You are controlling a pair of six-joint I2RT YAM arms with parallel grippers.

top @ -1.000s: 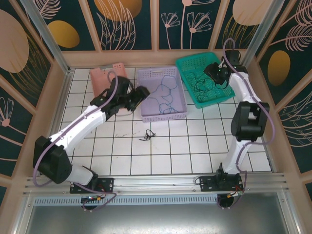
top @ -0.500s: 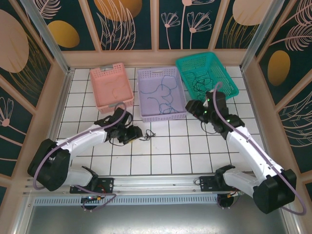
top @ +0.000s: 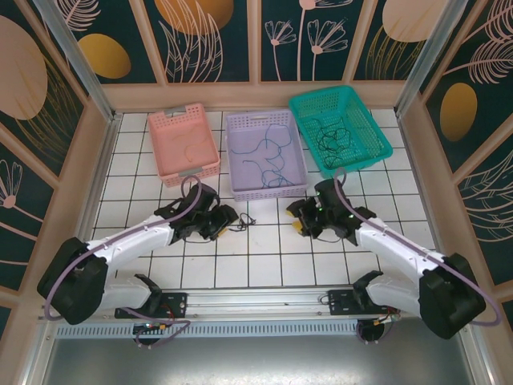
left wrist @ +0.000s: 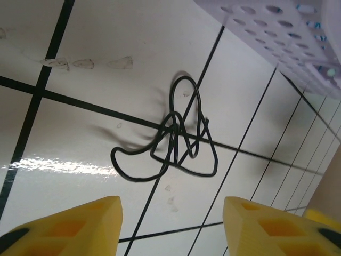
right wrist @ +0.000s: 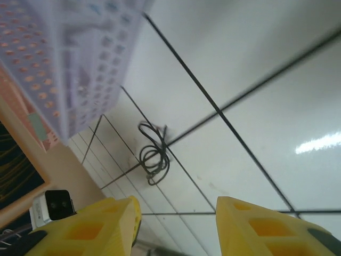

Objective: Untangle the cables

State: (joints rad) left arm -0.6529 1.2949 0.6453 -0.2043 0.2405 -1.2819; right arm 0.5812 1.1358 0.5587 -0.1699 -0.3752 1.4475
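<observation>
1. Two arms reach in low over the white tiled table point(top: 264, 265), one from each side, and their tips face each other across a small dark cable clump point(top: 245, 220).
2. That clump lies flat on the tiles, just in front of the purple basket point(top: 264, 186), between the two grippers and touching neither.
3. The left gripper point(top: 227, 218) sits just beside the clump on its left. On the left wrist camera its yellow fingers point(left wrist: 69, 224) stand well apart with nothing between them, and the clump point(left wrist: 176, 140) lies beyond their tips as a few thin loops crossing at a knot on a tile line.
4. The right gripper point(top: 295, 218) is near the clump but a little further off. On the right wrist camera its yellow fingers point(right wrist: 256, 224) are also spread with nothing gripped, and the clump point(right wrist: 154, 156) is small and further ahead, below the purple basket's wall point(right wrist: 64, 64).
5. Three baskets stand in a row at the back. The purple one holds loose blue cables point(top: 272, 156).
6. The green basket point(top: 377, 148) on the right holds a tangle of dark cables point(top: 333, 138).
7. The pink basket point(top: 164, 128) is on the left; I cannot make out what is in it.
</observation>
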